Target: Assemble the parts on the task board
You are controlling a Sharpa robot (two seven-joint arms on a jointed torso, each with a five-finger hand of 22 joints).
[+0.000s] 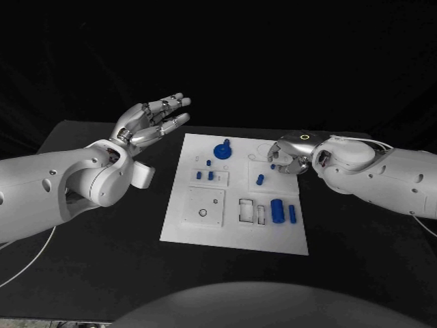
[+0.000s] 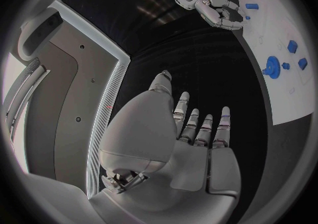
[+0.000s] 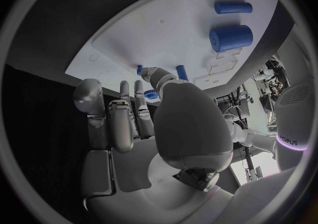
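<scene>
The white task board (image 1: 233,231) lies in the middle of the black table. A blue round knob (image 1: 222,150) stands near its far edge, small blue pieces (image 1: 204,175) sit below it, and two blue cylinders (image 1: 283,211) lie at the near right. My left hand (image 1: 156,120) is raised off the board's far left corner, fingers spread and empty. My right hand (image 1: 289,154) hovers over the board's far right edge, fingers curled down. Its thumb and fingers reach toward a small blue part (image 3: 151,95). One blue peg stands near the thumb.
Black table surface (image 1: 100,239) surrounds the board on all sides. In the right wrist view a thick blue cylinder (image 3: 232,37) and a thinner one (image 3: 233,7) lie on the board (image 3: 166,23). In the left wrist view the right hand (image 2: 217,11) shows by the board's edge (image 2: 291,94).
</scene>
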